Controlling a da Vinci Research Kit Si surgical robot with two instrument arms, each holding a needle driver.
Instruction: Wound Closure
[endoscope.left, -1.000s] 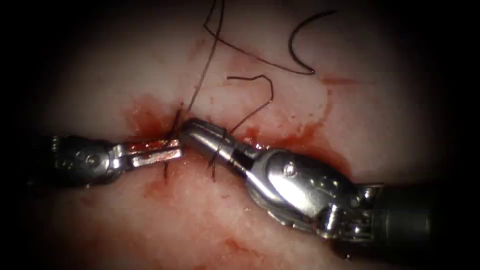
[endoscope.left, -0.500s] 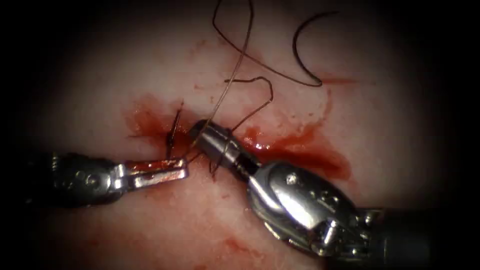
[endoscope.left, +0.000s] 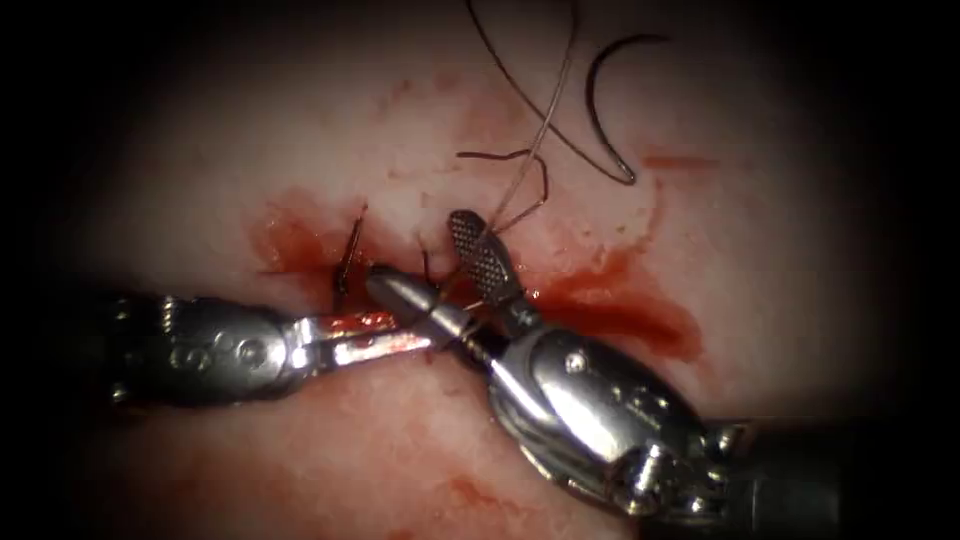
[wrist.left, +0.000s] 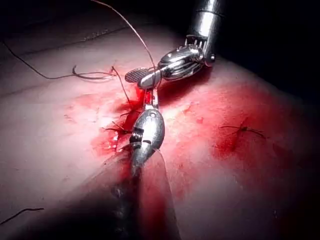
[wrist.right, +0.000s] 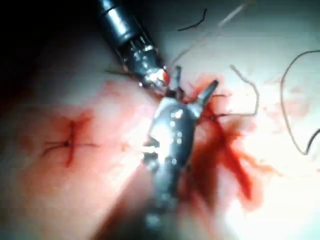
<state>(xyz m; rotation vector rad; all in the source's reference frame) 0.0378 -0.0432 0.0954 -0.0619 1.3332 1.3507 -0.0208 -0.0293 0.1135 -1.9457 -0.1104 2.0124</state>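
You are tying a knot, and your right tool (endoscope.left: 420, 248) is working with its jaws spread wide and nothing gripped between them; half a second ago they were shut. A turn of thread (endoscope.left: 548, 110) is lying round the nearer of the two jaws, while the farther jaw is tilting up with its ridged face showing. Your left tool (endoscope.left: 420, 338) is reaching in so that its tip is touching that nearer jaw. Its jaws are looking closed, apparently on the thread just where the turn is ending, though the red fluid (endoscope.left: 620, 310) there is making that hard to confirm. The needle (endoscope.left: 598, 110) is lying loose on the tissue (endoscope.left: 250, 130), well beyond the tip of the right tool and off to its right, held by neither tool and not entered anywhere. The cut (endoscope.left: 350, 255) is sitting beyond the left tool's tip, to the right of the right tool's open jaws. The short curled thread end (endoscope.left: 540, 175) is resting just past the raised jaw. To my eye, the next move is calling for those open jaws to close on that end without shedding the turn, while the left tool is keeping its strand taut.
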